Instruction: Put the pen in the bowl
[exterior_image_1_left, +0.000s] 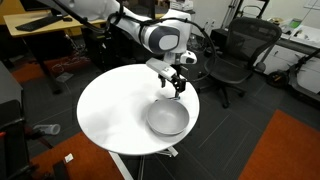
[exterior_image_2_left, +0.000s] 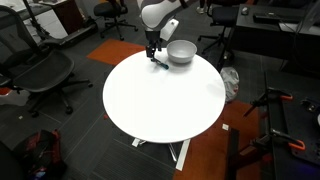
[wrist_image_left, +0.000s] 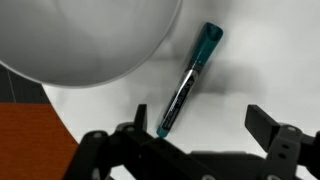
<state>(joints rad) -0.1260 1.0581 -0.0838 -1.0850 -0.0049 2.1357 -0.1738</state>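
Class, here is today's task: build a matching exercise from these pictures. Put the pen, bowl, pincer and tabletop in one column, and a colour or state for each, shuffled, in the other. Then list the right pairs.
Column one
1. pen
2. bowl
3. pincer
4. tabletop

Column two
a. matt grey
b. open, one finger on each side of the pen
c. white and round
d. teal-capped, lying beside the bowl

Pairs: 1-d, 2-a, 3-b, 4-c

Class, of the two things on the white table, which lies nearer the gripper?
The thin teal pen: its end lies right by the open gripper. The round grey bowl sits farther off.
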